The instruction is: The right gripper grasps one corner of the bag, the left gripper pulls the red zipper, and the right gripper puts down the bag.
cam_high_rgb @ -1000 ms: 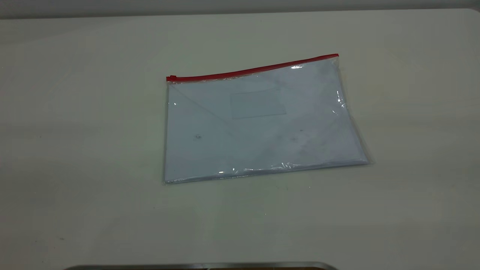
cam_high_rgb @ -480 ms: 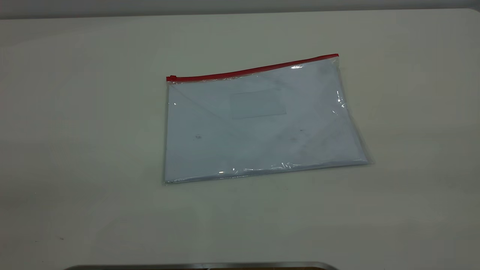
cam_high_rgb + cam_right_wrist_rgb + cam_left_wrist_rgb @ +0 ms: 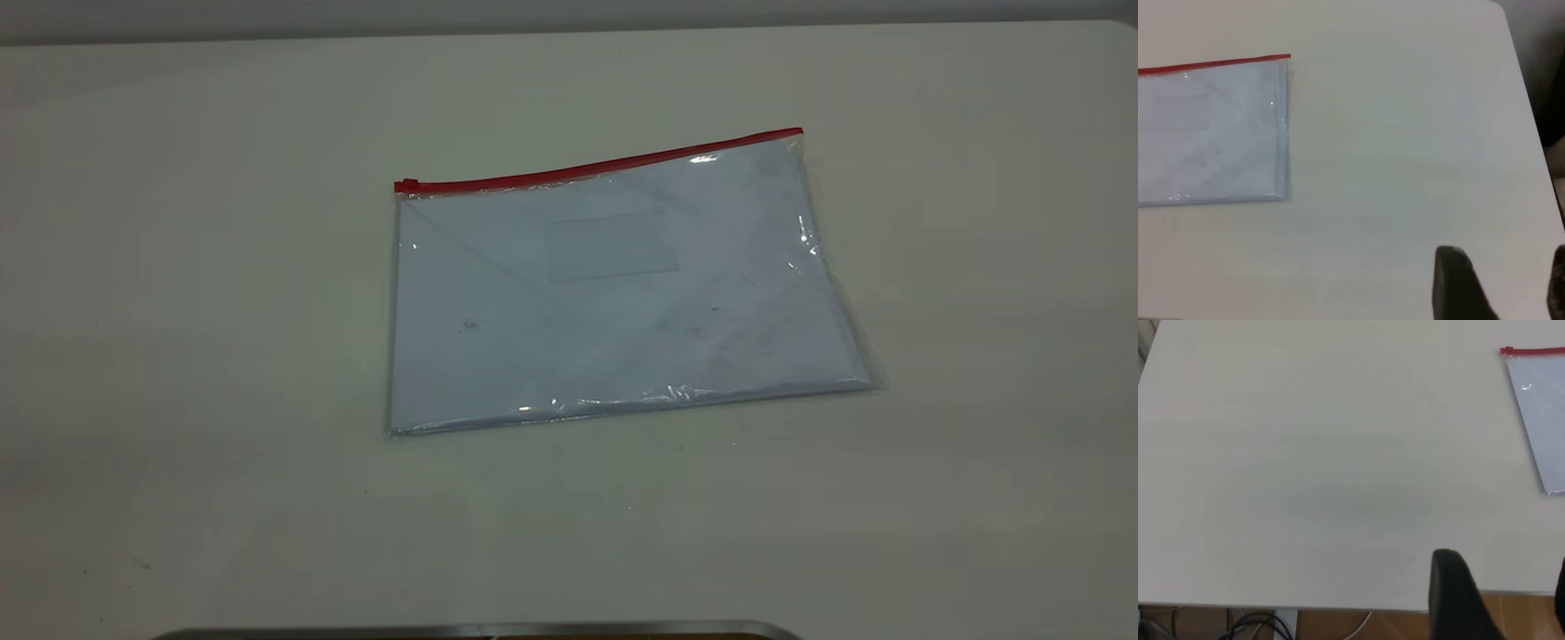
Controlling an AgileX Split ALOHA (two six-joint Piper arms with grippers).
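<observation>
The bag point(image 3: 613, 293) lies flat on the tabletop point(image 3: 178, 356), white paper point(image 3: 498, 356) inside, red zipper point(image 3: 596, 165) along its 12 o'clock edge; the left end effector point(image 3: 1501, 600) and right end effector point(image 3: 1501, 287) both have jaws apart, well clear of it.

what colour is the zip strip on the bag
Red, along the far long edge of the clear bag; the red zipper shows best in the exterior view.

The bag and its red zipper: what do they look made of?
The bag looks like thin clear glossy plastic: it shows glints and crinkles, with white paper visible through it. The red zipper seems an opaque plastic strip; its exact material is unclear.
</observation>
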